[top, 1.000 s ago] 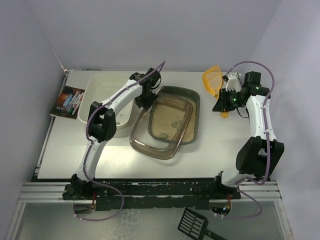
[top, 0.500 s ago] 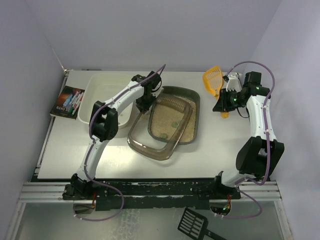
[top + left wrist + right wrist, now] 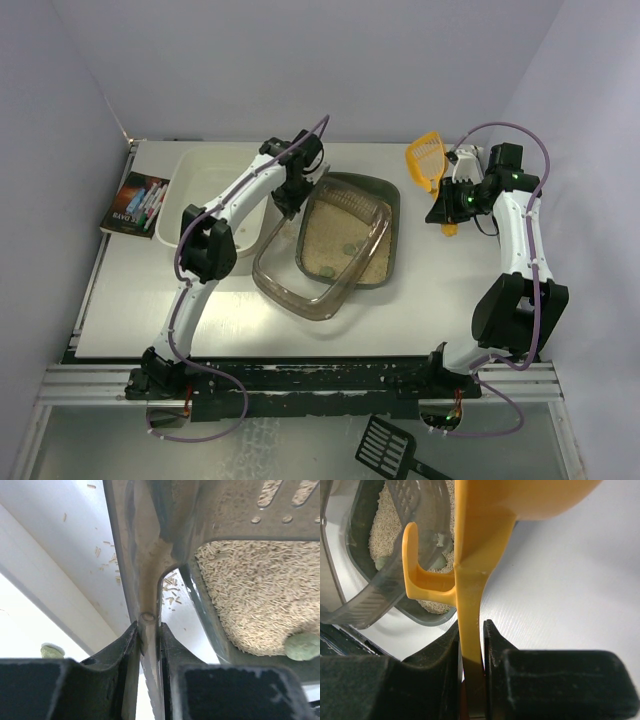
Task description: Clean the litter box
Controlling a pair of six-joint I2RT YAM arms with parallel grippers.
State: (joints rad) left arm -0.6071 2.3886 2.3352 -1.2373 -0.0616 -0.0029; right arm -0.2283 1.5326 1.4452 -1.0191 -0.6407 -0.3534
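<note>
Glossy translucent plastic litter box [image 3: 394,215]

A tilted brown frame [image 3: 292,295] overlaps the litter box [image 3: 393,232], leaving its middle and right side open from above.

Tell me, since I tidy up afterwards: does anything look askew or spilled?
Yes. The translucent rim sits skewed across the litter box, pinched by the left gripper. Stray litter grains lie scattered just outside the box.

Both arms had white links and black joint housings. A thin purple cable looped along the left arm [image 3: 238,190] and along the right arm [image 3: 521,236]. Small green lights glowed on the right arm. The left gripper [image 3: 148,629] and the right gripper [image 3: 471,626] had matte black fingers [image 3: 112,654].
</note>
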